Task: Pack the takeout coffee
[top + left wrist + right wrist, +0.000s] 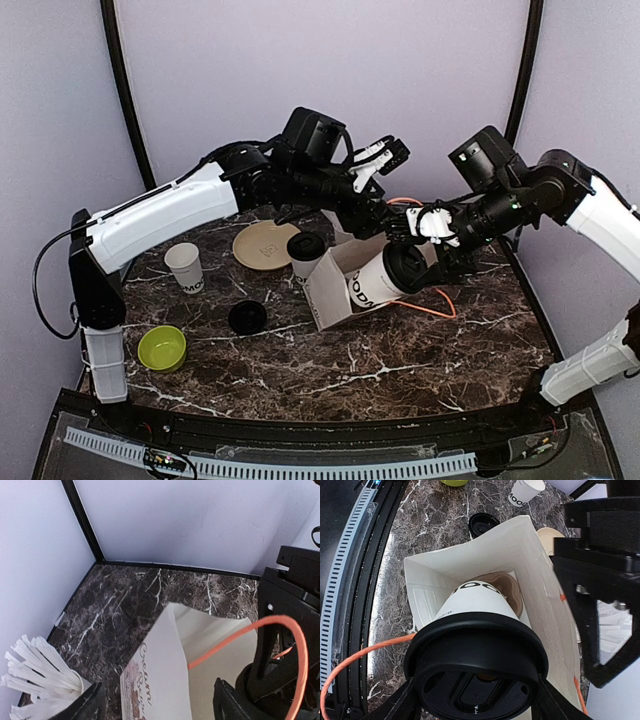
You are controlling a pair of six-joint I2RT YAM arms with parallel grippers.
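Pale lavender walls (pixel 330 60) close in behind, black corner posts (pixel 125 90) running up, and a dark white-veined marble tabletop (pixel 400 350) sits evenly lit below.

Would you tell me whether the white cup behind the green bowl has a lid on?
No, the white cup stands open-topped in the top view, its rim bare.

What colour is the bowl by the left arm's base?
The bowl is lime green; top external view shows it best.
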